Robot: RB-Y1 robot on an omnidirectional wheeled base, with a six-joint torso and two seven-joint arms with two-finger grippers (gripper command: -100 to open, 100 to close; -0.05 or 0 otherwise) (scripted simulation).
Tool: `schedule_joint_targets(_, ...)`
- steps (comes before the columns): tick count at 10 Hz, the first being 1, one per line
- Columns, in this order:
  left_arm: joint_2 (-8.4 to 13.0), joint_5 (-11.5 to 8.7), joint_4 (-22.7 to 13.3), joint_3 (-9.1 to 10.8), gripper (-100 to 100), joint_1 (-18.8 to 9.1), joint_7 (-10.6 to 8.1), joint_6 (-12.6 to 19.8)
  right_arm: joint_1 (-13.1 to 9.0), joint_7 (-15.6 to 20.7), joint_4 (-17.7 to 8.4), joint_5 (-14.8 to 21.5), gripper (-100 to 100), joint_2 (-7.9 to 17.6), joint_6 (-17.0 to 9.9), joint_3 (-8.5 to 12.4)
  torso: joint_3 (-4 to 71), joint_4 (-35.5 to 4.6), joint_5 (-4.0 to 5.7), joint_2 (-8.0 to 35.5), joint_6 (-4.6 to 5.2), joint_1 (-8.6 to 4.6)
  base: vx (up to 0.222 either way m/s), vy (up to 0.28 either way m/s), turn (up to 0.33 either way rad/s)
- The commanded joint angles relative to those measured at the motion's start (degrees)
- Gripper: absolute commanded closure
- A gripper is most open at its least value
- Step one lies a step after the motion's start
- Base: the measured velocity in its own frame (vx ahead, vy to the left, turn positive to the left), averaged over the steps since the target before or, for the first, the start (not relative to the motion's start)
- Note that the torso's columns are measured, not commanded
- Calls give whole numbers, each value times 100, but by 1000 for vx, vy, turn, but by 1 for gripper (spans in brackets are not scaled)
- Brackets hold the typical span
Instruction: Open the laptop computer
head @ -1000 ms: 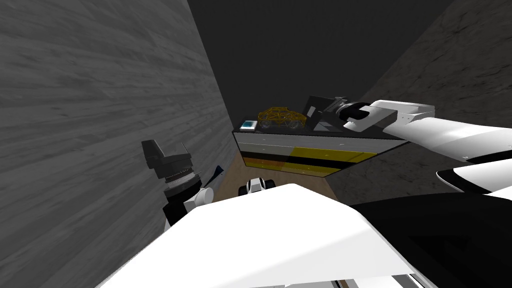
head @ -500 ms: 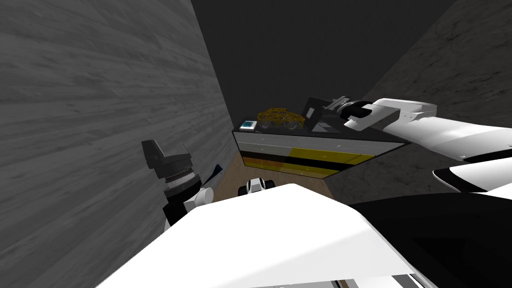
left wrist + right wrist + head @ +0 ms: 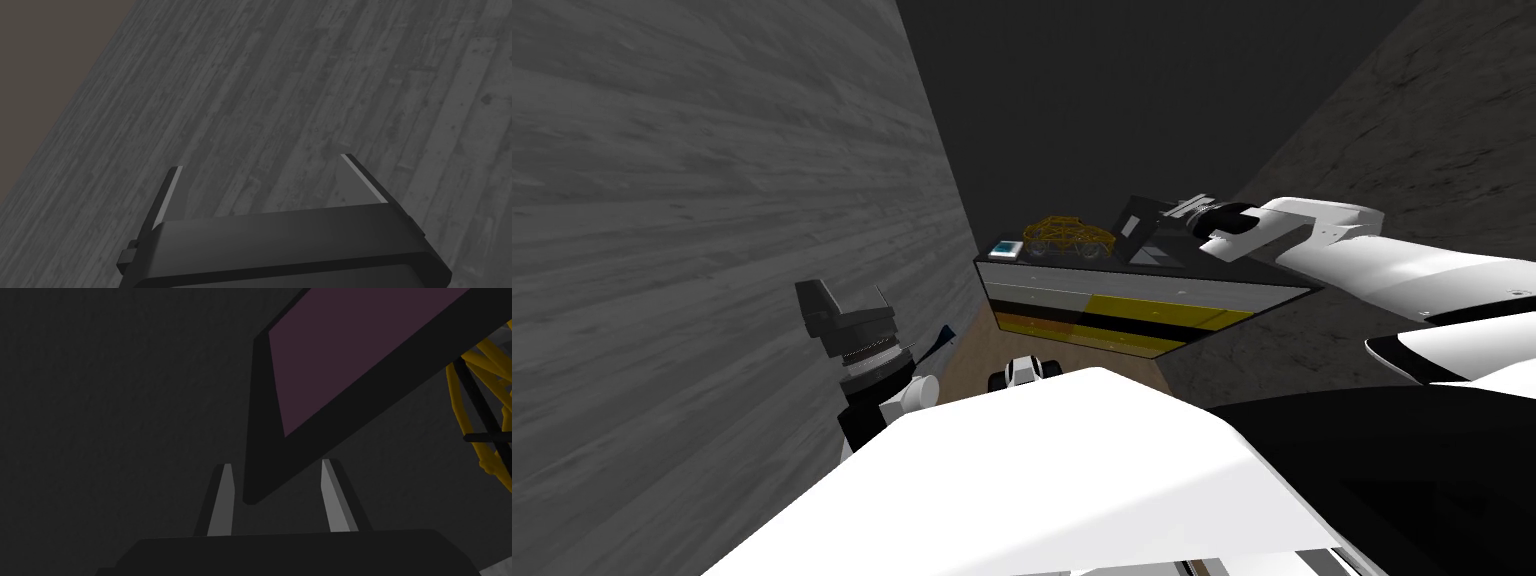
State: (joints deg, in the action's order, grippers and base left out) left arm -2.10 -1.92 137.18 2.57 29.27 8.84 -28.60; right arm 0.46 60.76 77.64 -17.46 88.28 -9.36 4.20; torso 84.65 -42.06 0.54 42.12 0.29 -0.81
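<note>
Jaws of your right gripper [image 3: 276,463] stand open around the free corner of the laptop lid [image 3: 350,353], screen showing just beyond the fingers. It looks partway raised; more swing is left, I'd judge. Your left gripper [image 3: 260,161] hangs spread, empty.

A corner of the laptop lid [image 3: 350,363] fills the gap of the right pincer [image 3: 276,464]. A yellow wire frame [image 3: 1068,237] crowds the bench [image 3: 1132,300] just beside it. The left pincer [image 3: 259,162], spread, hangs close to the plank wall [image 3: 712,250].
</note>
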Motion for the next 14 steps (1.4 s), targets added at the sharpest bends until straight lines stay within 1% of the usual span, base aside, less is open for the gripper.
schedule_joint_targets(1, 0, 0, 0, 0, 0, 0, 0, 0, 45, -120, 20, -76, 100, -23, -18, 64, -3, -1, -3, 2, 1, 10, -19, -31, 22)
schedule_joint_targets(2, 0, 0, 0, 0, 0, 1, 0, 0, -12, -369, -91, -140, 100, -204, 22, 97, 0, 0, -17, -2, -8, 43, -26, -51, 52)
schedule_joint_targets(4, 0, 0, 0, 0, 0, 0, 0, 0, -59, -585, -209, -194, 100, -392, 66, 103, -2, 7, -10, 0, -28, 39, -62, -94, 46)
schedule_joint_targets(6, 0, 0, 0, 0, 0, 0, 0, 0, -106, -802, -327, -248, 100, -580, 110, 109, 0, 10, -5, -5, -15, 39, -49, -76, 31)
schedule_joint_targets(7, 0, 0, 0, 0, 0, 0, 0, 0, -129, -911, -386, -275, 100, -674, 133, 112, -1, 19, -1, -6, -25, 48, -50, -69, 30)
schedule_joint_targets(8, 0, 0, 0, 0, 0, 0, 0, 0, -129, -911, -386, -275, 100, -674, 133, 112, 9, 18, -6, -15, -28, 43, -36, -43, 6)
schedule_joint_targets(11, 0, 0, 0, 0, 0, 0, 0, 0, -199, -1236, -563, -356, 100, -956, 199, 121, 17, 28, -6, -29, -49, 58, -42, -54, 19)
schedule_joint_targets(12, 0, 0, 0, 0, 0, 0, 0, 0, -199, -1236, -563, -356, 100, -956, 199, 121, 17, 29, 0, -30, -52, 50, -40, -41, 18)
schedule_joint_targets(13, 0, 0, 0, 0, 0, 0, 0, 0, -216, -1231, -510, -365, 100, -874, 140, 187, 26, 24, -13, -40, -54, 54, -21, -11, -18)
schedule_joint_targets(14, 0, 0, 0, 0, 0, 1, 0, 0, -286, -1433, -667, -368, 100, -1130, 254, 195, 28, 13, -33, -40, -52, 71, -29, -43, -6)
